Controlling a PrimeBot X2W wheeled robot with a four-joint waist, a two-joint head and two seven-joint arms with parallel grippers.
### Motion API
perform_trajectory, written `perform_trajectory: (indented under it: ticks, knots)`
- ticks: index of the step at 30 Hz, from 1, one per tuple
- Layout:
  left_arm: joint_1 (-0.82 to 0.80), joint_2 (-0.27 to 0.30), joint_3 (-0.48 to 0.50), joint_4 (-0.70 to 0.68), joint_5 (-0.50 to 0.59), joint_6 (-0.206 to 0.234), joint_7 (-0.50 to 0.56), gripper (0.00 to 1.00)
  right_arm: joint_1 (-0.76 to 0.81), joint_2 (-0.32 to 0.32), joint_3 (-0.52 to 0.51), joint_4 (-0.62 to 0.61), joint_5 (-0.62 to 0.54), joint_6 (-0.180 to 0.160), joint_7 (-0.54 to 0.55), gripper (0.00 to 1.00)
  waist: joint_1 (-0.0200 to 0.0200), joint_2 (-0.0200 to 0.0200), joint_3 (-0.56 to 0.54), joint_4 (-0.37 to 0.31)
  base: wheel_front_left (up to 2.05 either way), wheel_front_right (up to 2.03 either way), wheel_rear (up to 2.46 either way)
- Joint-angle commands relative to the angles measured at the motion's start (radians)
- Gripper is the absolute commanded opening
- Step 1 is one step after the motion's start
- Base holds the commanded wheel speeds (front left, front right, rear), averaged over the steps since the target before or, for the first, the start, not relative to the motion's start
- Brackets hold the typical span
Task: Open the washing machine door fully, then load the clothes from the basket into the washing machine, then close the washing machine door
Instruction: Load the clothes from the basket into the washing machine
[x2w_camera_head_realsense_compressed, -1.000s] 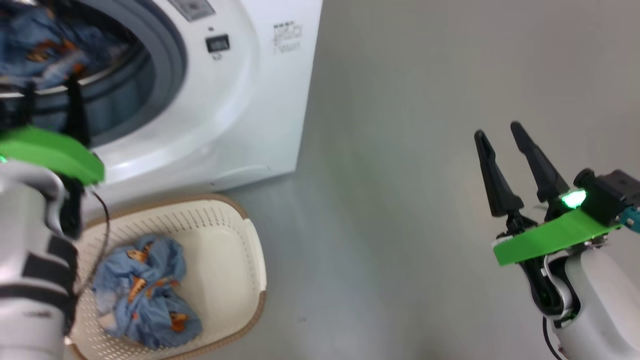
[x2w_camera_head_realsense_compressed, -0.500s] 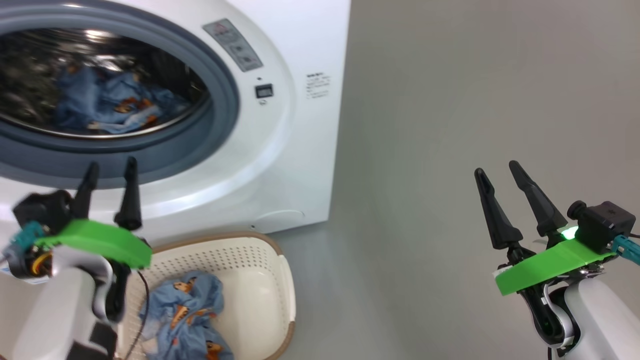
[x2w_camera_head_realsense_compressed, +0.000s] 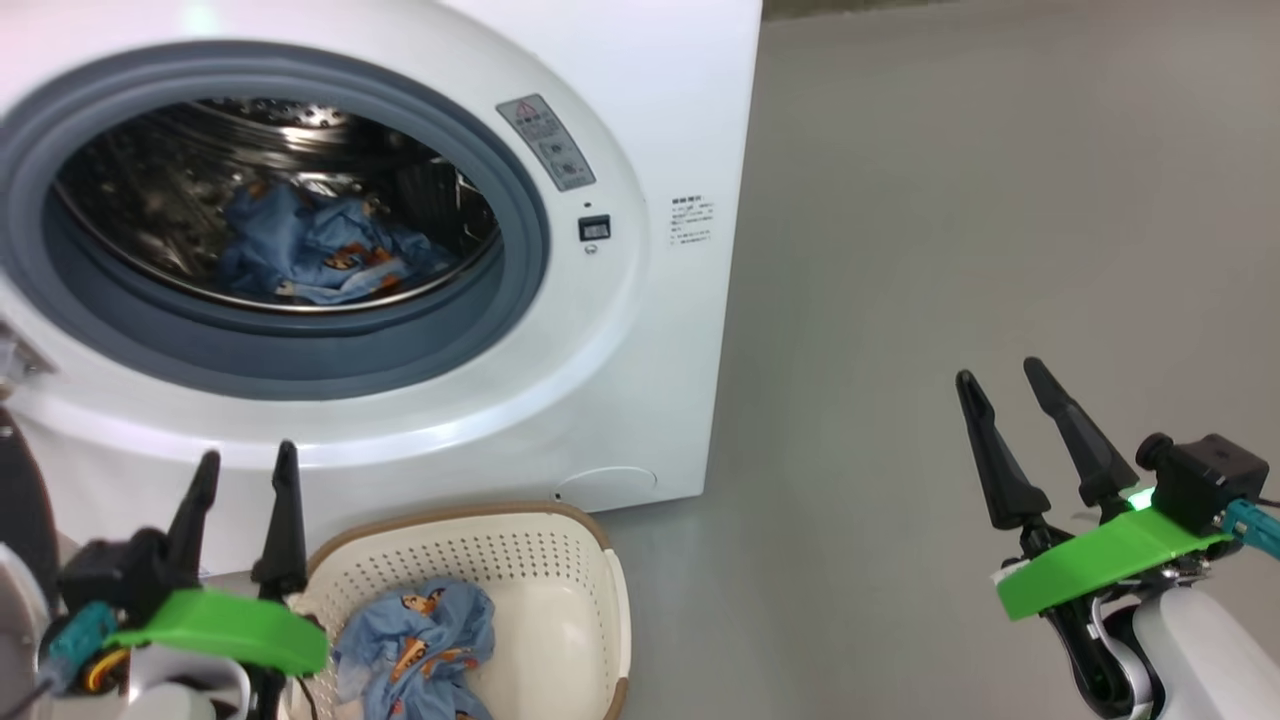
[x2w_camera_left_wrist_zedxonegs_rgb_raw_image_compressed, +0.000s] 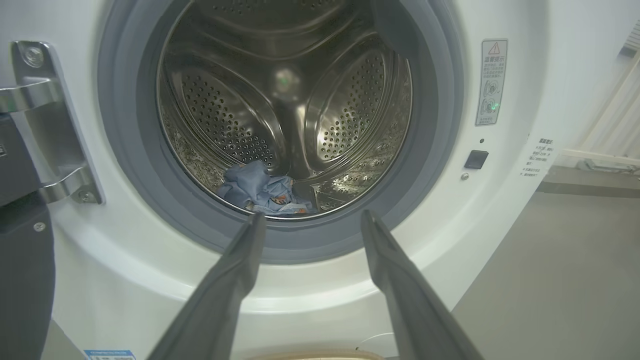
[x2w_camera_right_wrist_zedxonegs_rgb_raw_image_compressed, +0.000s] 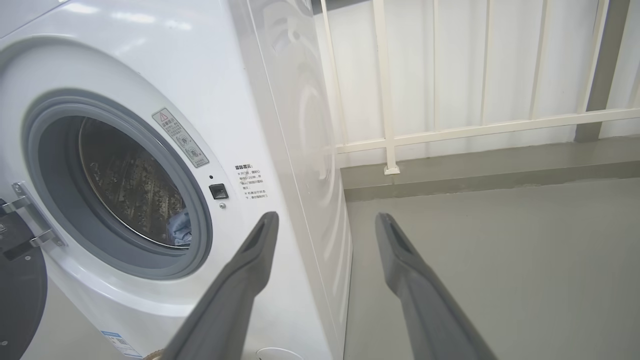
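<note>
My left gripper (x2w_camera_head_realsense_compressed: 247, 458) hangs released, its two long dark fingers spread with nothing between them. My right gripper (x2w_camera_head_realsense_compressed: 998, 372) is just as slack and empty, well off to the other side over the bare grey floor (x2w_camera_head_realsense_compressed: 950, 250). Just beside the left gripper, lower and toward my right, sits the small cream-white perforated plastic basket (x2w_camera_head_realsense_compressed: 530, 565) with its brown woven-look rim. A crumpled light blue garment (x2w_camera_head_realsense_compressed: 420, 640) printed with orange cartoon animals lies in it, at the end nearest that gripper. Ahead of the left fingers stands the big white box-shaped washing machine (x2w_camera_head_realsense_compressed: 640, 330), and along the left wrist view they aim at the lower lip of its grey-blue rubber ring (x2w_camera_left_wrist_zedxonegs_rgb_raw_image_compressed: 440, 150). Past the fingertips, at the bottom of the steel perforated drum (x2w_camera_left_wrist_zedxonegs_rgb_raw_image_compressed: 345, 95), rests a second blue garment (x2w_camera_left_wrist_zedxonegs_rgb_raw_image_compressed: 260, 187). Left of that gripper the round washing machine door (x2w_camera_left_wrist_zedxonegs_rgb_raw_image_compressed: 20, 280) stands swung open on its metal hinge (x2w_camera_left_wrist_zedxonegs_rgb_raw_image_compressed: 50, 125); I see just a dark edge of it. Farthest off, beyond the right gripper, runs a white railing (x2w_camera_right_wrist_zedxonegs_rgb_raw_image_compressed: 450, 131).
</note>
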Motion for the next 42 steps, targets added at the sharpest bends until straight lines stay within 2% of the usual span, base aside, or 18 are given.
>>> perform_trajectory:
  ticks: [1,12,42]
  knots:
    - [0.013,0.025,0.043,-0.050,0.004,0.013,-0.006,1.00,0.012,-0.015,0.008,-0.019,-0.008,0.004,-0.005,1.00,0.0001,0.0000,-0.018,0.013,0.00,0.00,0.00]
    - [0.103,0.021,0.038,-0.139,0.017,0.059,-0.005,1.00,0.039,-0.022,-0.002,-0.010,-0.020,0.004,-0.005,1.00,0.0001,0.0000,-0.048,0.029,0.00,0.00,0.00]
    - [0.131,0.026,0.023,-0.196,0.002,0.090,0.004,1.00,0.034,-0.024,0.003,-0.010,-0.021,0.004,-0.005,1.00,0.0001,0.0000,-0.041,0.026,0.00,0.00,0.00]
